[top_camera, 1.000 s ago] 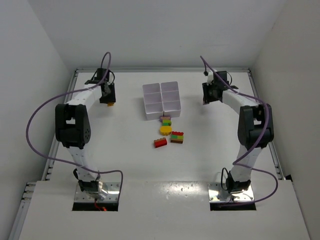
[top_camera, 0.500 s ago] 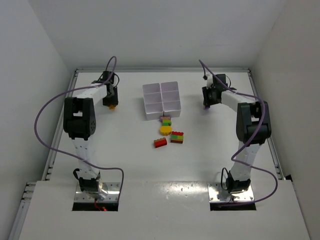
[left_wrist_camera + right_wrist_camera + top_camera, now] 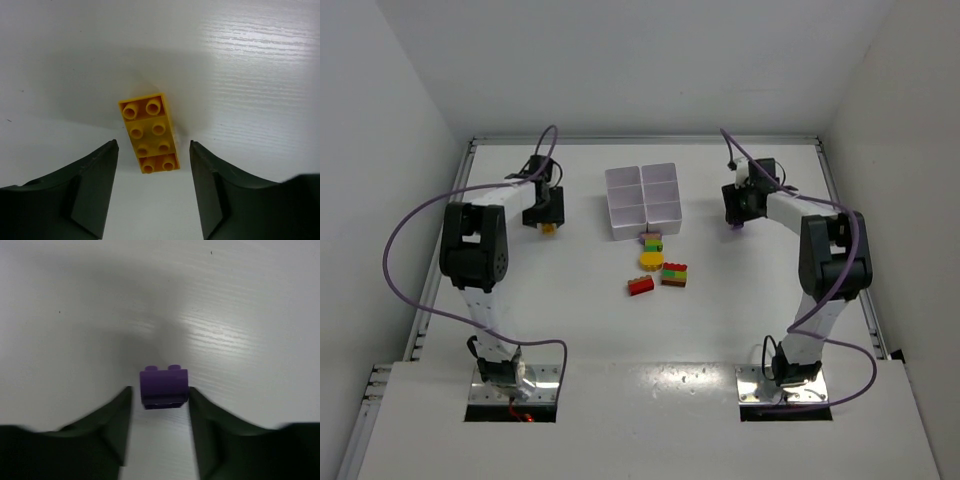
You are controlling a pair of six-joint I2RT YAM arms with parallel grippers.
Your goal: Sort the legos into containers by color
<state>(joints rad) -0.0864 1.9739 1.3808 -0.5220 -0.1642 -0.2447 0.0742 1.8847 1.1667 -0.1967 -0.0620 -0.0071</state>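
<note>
A yellow-orange two-by-four brick (image 3: pixel 148 132) lies studs up on the table, just ahead of my open left gripper (image 3: pixel 152 155), whose fingers do not touch it. In the top view it (image 3: pixel 549 228) shows at the tip of the left gripper (image 3: pixel 542 214), left of the white six-compartment tray (image 3: pixel 617 232). My right gripper (image 3: pixel 160 400) closely straddles a small purple brick (image 3: pixel 164 386) lying on its side, with a gap on the left. It (image 3: pixel 740 212) is right of the tray.
Near the tray's front edge lie a pink-green-yellow clump (image 3: pixel 652 241), a yellow round piece (image 3: pixel 651 261), a red-green-orange clump (image 3: pixel 674 274) and a red brick (image 3: pixel 641 286). White walls enclose the table on three sides.
Both grippers have moved toward the near side of the table. The left one has also shifted slightly right. The bricks in the middle have not moved.
</note>
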